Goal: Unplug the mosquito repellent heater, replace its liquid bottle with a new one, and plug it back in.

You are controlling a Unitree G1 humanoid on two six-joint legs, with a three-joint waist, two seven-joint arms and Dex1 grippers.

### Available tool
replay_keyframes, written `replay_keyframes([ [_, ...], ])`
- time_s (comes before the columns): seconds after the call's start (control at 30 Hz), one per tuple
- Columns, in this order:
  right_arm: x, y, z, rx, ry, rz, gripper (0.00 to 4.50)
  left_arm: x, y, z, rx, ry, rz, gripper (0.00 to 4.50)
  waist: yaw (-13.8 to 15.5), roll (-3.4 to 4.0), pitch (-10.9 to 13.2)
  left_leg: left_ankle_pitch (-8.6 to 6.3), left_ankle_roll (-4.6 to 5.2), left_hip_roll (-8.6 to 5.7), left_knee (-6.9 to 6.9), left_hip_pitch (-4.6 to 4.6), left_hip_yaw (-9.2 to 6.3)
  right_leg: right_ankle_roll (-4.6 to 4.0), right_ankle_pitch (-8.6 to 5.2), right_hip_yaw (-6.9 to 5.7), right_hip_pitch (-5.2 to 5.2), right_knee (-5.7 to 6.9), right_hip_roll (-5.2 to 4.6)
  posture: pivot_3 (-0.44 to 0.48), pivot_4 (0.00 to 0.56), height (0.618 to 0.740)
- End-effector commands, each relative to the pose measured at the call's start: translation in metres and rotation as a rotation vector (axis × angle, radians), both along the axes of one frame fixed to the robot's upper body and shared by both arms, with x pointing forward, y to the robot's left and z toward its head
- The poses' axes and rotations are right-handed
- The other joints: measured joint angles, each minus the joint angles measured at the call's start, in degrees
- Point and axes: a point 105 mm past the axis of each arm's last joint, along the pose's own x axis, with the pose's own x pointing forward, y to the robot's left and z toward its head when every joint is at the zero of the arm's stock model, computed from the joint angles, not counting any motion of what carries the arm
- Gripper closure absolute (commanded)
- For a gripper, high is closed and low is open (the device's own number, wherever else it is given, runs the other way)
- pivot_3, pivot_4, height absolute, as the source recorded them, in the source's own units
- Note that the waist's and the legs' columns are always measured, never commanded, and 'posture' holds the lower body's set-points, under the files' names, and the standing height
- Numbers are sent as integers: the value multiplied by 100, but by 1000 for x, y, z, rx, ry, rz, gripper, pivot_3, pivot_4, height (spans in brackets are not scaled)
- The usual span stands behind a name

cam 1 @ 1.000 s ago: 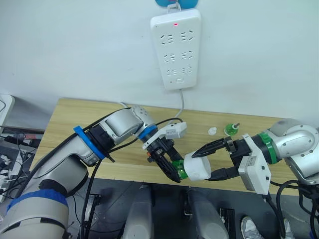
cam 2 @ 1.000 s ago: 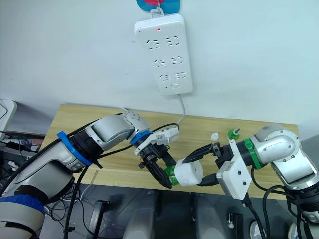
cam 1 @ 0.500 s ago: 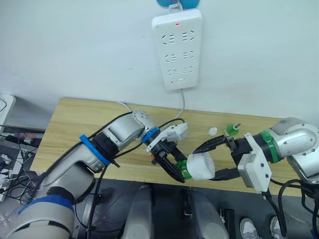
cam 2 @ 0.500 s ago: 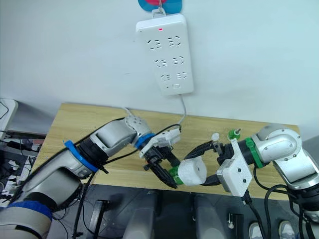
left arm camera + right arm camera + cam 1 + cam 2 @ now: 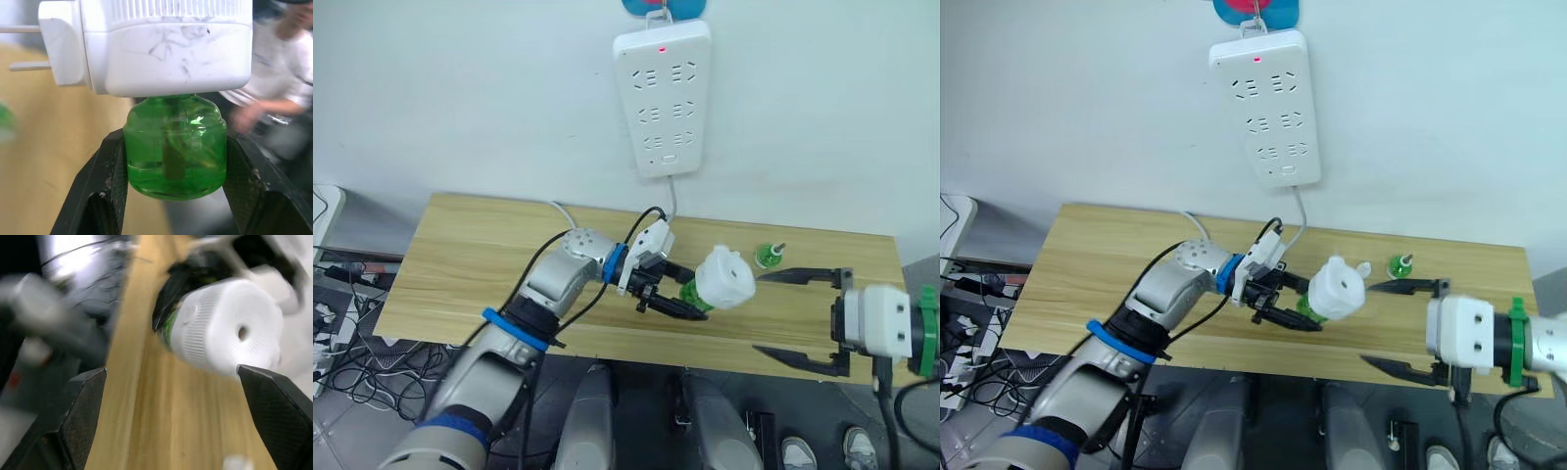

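The left gripper clamps only the green bottle under the heater, right gripper spread wide nearby, so the heater could tip off.

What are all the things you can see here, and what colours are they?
Power strip: one, white with a red light, hanging on the wall above the table.
Cable: one, white, running down from the power strip to the table.
Table: one, light wood, against the wall.
Mosquito repellent heater: one, white, held up over the table, with its bottle screwed in.
Green bottle in the heater: one, clear green, gripped by the left gripper.
Second green bottle: one, standing on the table near the wall, to the right.
Small white piece: one, on the table beside that bottle.
Left gripper: black fingers, shut on the bottle.
Right gripper: black fingers, open, apart from the heater.
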Motion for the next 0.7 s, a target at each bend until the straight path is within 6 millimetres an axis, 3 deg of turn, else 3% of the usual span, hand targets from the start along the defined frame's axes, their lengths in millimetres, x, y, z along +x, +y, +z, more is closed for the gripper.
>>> replay_keyframes([
  [0.03,-5,8,0,270,106,-294,52,0,-4,10,-179,-181,88,2235,-25,1,0,0,0,1,0,1,4,0,0,2,0,2,1,-59,375,740],
  [0.17,3,21,-8,420,161,-440,52,5,-9,12,-268,-273,169,2235,-137,1,0,-3,12,-2,17,6,23,1,0,20,-2,5,-1,-68,380,740],
  [0.37,13,47,-11,473,80,-529,52,16,-16,16,-335,-300,246,2235,-217,1,-1,-5,19,0,42,0,24,8,-4,31,-9,6,8,-81,385,740],
  [0.7,21,58,8,577,-42,-636,52,18,-17,13,-344,-243,220,2235,-254,0,-1,2,6,-2,38,-17,14,7,-3,24,-17,5,9,-98,389,740],
])
